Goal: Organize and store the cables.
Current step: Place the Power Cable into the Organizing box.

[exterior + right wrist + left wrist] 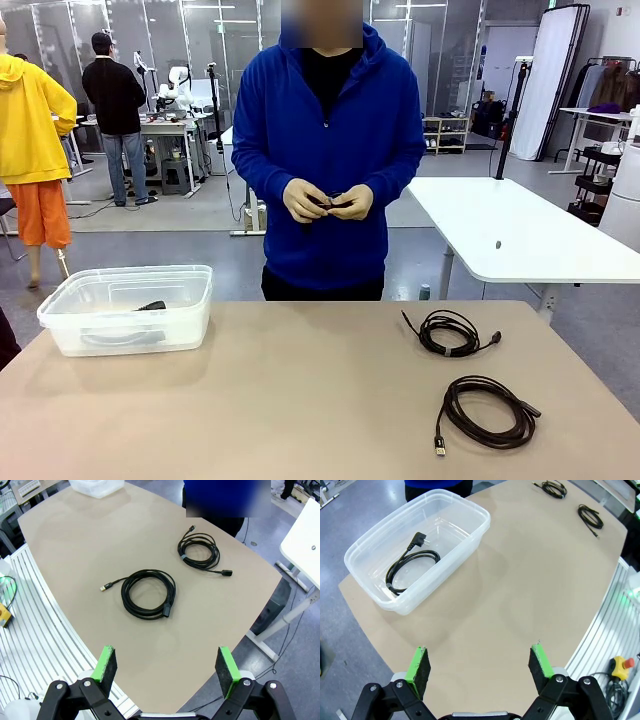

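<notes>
Two coiled black cables lie on the right half of the tan table: a small one farther back and a larger coil with a gold-tipped plug nearer me. A third black cable with a chunky plug lies inside the clear plastic bin at the table's left. The person in a blue hoodie holds a small dark cable in both hands. My left gripper hovers open high above the table near the bin. Short of the larger coil and high up, my right gripper is open too.
A white table stands behind on the right. A ribbed white surface and a yellow box with a red button border the table on my side. The bin's corner sits at the far end in the right wrist view.
</notes>
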`<act>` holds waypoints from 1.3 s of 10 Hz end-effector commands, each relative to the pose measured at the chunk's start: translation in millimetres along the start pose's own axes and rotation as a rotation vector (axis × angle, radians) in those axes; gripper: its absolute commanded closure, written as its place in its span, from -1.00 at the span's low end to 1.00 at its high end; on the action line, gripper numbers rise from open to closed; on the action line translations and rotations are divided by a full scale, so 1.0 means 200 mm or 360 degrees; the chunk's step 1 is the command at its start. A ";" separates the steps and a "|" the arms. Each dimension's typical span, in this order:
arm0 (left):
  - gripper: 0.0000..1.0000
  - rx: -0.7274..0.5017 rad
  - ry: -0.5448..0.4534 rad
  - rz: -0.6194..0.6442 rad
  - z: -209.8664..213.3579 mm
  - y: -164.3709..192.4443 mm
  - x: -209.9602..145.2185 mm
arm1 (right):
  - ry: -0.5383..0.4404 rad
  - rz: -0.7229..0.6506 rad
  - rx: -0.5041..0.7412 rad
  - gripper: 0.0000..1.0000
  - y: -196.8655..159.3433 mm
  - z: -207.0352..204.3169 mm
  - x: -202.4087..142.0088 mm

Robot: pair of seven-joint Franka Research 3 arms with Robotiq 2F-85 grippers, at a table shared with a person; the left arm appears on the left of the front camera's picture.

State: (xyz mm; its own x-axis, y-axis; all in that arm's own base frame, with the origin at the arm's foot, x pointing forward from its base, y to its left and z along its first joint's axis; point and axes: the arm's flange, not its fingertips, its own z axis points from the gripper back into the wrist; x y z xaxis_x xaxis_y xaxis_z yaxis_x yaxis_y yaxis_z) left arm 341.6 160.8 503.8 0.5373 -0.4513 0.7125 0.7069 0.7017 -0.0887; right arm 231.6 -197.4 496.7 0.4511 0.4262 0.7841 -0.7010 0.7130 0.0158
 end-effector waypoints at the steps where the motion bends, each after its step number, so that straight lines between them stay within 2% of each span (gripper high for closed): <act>1: -1.00 -0.0021 -0.0037 -0.0023 -0.01 0.00 -0.01 | -0.0013 0.0023 0.0012 -1.00 0.00 0.01 0.00; 13: -1.00 -0.0021 -0.0037 -0.0023 -0.01 0.00 -0.01 | -0.0013 0.0023 0.0012 -1.00 0.00 0.01 0.00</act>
State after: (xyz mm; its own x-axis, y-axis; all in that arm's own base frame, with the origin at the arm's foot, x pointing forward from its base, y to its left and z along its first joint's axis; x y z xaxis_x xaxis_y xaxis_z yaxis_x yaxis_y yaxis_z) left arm 341.6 160.8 503.8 0.5374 -0.4512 0.7125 0.7069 0.7017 -0.0887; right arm 231.6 -197.4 496.8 0.4507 0.4262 0.7844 -0.7012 0.7128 0.0156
